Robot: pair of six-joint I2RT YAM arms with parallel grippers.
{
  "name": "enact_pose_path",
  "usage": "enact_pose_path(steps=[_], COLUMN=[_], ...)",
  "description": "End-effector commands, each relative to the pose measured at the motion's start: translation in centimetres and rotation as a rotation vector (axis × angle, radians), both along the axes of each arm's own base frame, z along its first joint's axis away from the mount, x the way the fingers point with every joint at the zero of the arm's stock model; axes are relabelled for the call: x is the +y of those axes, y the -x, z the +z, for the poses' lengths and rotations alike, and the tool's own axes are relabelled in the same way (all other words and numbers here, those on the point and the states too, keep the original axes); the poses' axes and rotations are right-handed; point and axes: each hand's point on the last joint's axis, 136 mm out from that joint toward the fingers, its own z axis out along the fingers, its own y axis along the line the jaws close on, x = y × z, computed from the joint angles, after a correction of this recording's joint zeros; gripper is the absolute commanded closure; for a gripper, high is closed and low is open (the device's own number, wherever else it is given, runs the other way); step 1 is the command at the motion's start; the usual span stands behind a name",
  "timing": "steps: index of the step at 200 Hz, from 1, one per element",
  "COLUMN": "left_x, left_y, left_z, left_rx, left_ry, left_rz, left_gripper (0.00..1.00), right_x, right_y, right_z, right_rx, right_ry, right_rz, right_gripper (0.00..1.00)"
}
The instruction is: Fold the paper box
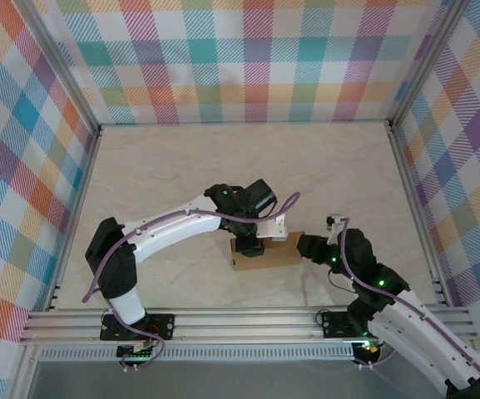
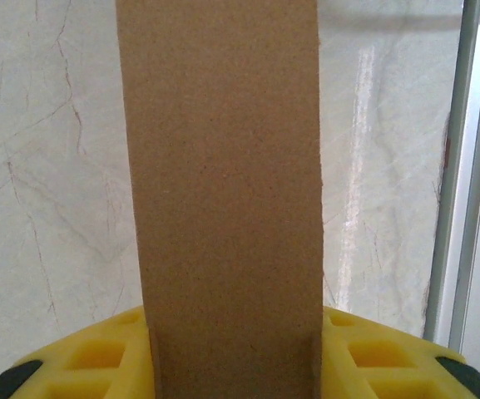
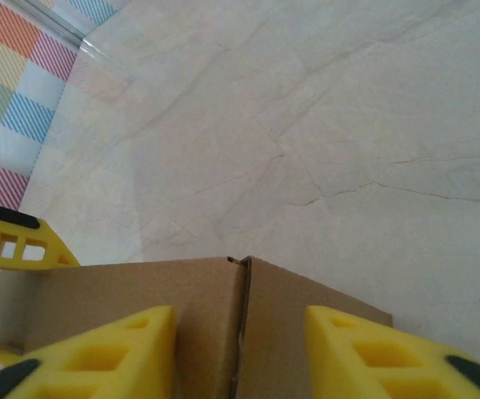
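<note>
The paper box [image 1: 266, 253] lies on the marble-patterned table [image 1: 223, 166], just beyond the middle of the aluminium rail [image 1: 240, 320]. The left gripper [image 1: 252, 247], at the box's end toward the rail's left, presses its yellow fingers [image 2: 98, 362] against both edges of a brown panel. Toward the rail's right, the right gripper [image 1: 304, 246] stands half-wide astride a corner seam, not clamped.

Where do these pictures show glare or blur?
Left wrist view: a pale glare streak on the table right of the paper box. Right wrist view: yellow fingers slightly soft, table veins sharp. Top view: even light, no glare.
</note>
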Motion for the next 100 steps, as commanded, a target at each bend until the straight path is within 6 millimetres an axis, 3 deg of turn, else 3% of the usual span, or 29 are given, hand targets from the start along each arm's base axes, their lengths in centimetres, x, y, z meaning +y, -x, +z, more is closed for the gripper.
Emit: enact_pose_path(steps=[1,47,80,100], left_x=[0.4,1.0,2.0,2.4], left_y=[-0.2,-2.2,-5.1,-7.0], left_z=[0.7,0.8,1.6,1.7], left_rx=[-0.009,-0.134,-0.331,-0.452], left_ry=[-0.008,-0.019,-0.032,-0.051], left_rz=[-0.001,0.043,0.083,0.1], left_gripper=[0.68,0.67,0.67,0.67], right_x=[-1.4,-1.9,-2.3,-2.3], right_y=[1.1,0.4,-0.4,-0.8], right_z=[-2.2,1.0,2.7,2.6], right_rx=[0.076,0.007,-0.045,-0.053], right_ry=[0.114,0.12,0.127,0.139], right_rz=[-0.003,-0.035,-0.067,-0.074], right_gripper=[0.46,0.19,0.17,0.16])
